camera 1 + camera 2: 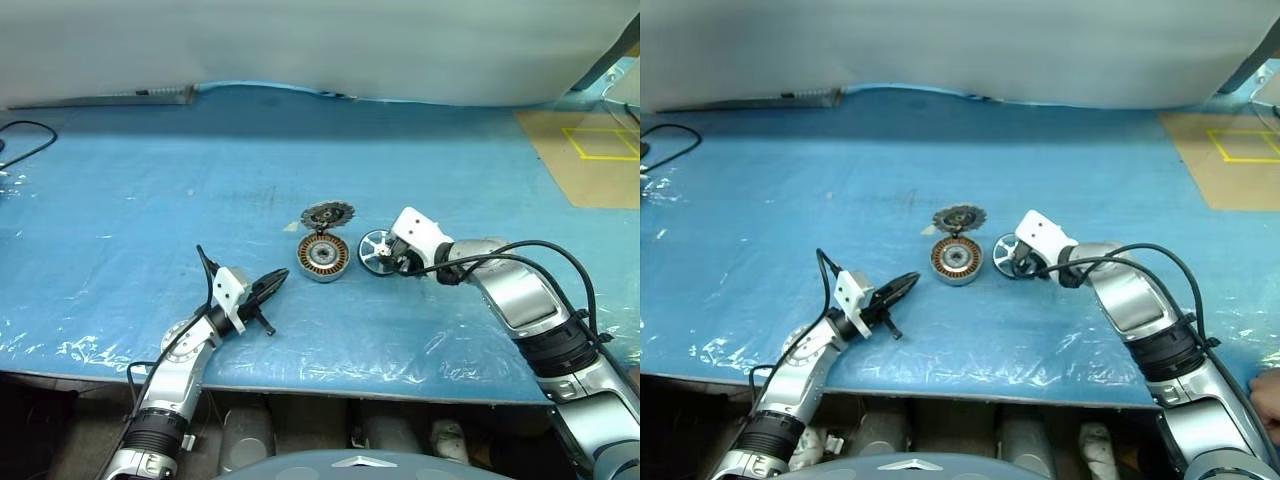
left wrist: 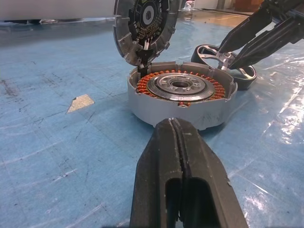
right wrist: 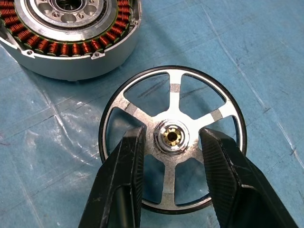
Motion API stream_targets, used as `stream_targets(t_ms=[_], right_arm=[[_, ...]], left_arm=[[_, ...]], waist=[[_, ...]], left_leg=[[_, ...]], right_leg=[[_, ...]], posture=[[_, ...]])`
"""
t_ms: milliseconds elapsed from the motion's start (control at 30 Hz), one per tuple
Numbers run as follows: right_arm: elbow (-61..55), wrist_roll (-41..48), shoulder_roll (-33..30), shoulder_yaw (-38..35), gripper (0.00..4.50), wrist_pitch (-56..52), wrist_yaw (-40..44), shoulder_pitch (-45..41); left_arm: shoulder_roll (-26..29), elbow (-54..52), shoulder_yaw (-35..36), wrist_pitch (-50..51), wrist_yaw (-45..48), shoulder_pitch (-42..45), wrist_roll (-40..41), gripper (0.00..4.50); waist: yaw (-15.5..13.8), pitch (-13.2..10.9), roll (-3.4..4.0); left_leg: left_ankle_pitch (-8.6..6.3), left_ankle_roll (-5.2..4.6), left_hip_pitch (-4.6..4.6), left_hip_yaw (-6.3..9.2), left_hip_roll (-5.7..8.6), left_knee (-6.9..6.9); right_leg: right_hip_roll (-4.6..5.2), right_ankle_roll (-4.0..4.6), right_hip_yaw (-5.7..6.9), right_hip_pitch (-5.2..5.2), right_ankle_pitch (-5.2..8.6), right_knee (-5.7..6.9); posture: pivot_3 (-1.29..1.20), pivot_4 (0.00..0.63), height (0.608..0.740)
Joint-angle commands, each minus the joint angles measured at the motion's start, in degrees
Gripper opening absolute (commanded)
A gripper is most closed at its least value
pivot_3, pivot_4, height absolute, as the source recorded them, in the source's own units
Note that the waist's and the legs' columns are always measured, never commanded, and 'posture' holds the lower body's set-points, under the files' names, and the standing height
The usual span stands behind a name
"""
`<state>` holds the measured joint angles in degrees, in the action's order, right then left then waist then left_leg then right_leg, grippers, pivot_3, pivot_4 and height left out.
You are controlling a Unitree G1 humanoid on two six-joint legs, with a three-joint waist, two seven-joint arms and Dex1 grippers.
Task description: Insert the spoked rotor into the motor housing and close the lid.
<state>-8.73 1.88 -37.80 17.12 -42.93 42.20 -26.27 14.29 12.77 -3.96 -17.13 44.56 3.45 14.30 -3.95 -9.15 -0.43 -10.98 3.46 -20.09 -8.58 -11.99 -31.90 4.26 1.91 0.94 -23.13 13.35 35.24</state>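
Wide surface (image 1: 120,210) covered in blue plastic sheeting, glossy and wrinkled, crinkled most along its near edge; a pale wall or sheet closes off the far edge. A tan cardboard patch with yellow tape lines (image 1: 590,150) lies at the far right corner, and a black cable (image 1: 30,140) loops in at far left. Plenty of bare blue room on the left half and behind the parts.

Right gripper (image 3: 171,147), black ribbed fingers on a silver arm with a white block, reaches down and leftward; the fingers are spread to either side of the hub of the spoked rotor, inside the rim, with gaps between pads and hub, so whether they touch it I cannot tell. Left gripper (image 1: 272,283), black tapered fingers pressed together, holding nothing, points at the housing from the near left, apart from it.

Motor housing (image 1: 323,256), short round grey metal puck with a ring of copper-orange windings around a silver centre, sits mid-surface, open on top. Lid (image 1: 328,214), round grey disc with a notched edge and dark centre, stands up tilted at the housing's far rim, touching it. Spoked rotor (image 1: 378,250), small silver wheel with thin dark rim, six flat spokes and a brass-toned hub, rests just beside the housing on its right, not inside it.
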Motion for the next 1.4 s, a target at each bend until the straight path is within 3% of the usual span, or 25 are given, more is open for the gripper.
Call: stream_targets(t_ms=[33, 267, 567, 1000, 1400], right_arm=[[1.14, -2.21, -0.05, 1.40, 1.36, -1.80, -1.11, 0.63], [0.11, -1.42, -0.63, 0.46, 1.23, -0.99, 0.38, -0.91], [-10.72, 11.37, -1.50, -5.39, 1.23, 0.67, 12.95, -4.27], [-12.51, 10.87, 2.76, 1.51, 1.23, -0.15, 11.70, -7.54], [0.22, 5.03, 9.59, 5.64, 1.23, 3.30, 6.93, -12.17]], left_arm=[[0.18, -0.03, 0.44, -1.25, 0.45, 0.59, 0.30, 0.00], [0.30, 1.67, 0.88, -2.09, 0.79, 1.32, 0.41, 0.00], [0.46, 2.26, 1.12, -2.80, 0.89, 1.49, 0.49, 0.00], [0.63, 2.12, 0.77, -3.58, 0.51, 1.07, -0.03, 0.00], [0.18, 1.94, 0.55, -3.63, -0.04, 1.08, -0.26, 0.00]], waist=[[0.00, 0.01, -0.02], [0.01, 0.01, -0.02], [0.16, -0.05, 0.08], [0.03, -0.05, 0.08], [0.05, -0.05, 0.08]], left_leg=[[0.00, 0.00, 0.00, 0.00, 0.00, 0.00], [0.00, 0.00, 0.03, 0.00, 0.00, 0.00], [0.01, 0.00, -0.29, 0.00, -0.03, 0.14], [0.01, 0.01, -0.27, 0.00, -0.03, 0.13], [0.01, 0.02, -0.28, 0.00, -0.03, 0.11]], right_leg=[[0.00, 0.00, 0.00, 0.00, 0.00, 0.00], [0.00, 0.00, -0.01, 0.03, 0.00, 0.00], [-0.05, 0.01, 0.00, -0.33, -0.01, -0.07], [-0.04, 0.02, 0.03, -0.27, -0.01, -0.07], [-0.04, 0.02, 0.03, -0.28, -0.01, -0.05]], posture=[[0.00, 0.150, 0.740], [0.00, 0.150, 0.740], [0.00, 0.150, 0.740], [0.00, 0.150, 0.740], [0.00, 0.150, 0.740]])
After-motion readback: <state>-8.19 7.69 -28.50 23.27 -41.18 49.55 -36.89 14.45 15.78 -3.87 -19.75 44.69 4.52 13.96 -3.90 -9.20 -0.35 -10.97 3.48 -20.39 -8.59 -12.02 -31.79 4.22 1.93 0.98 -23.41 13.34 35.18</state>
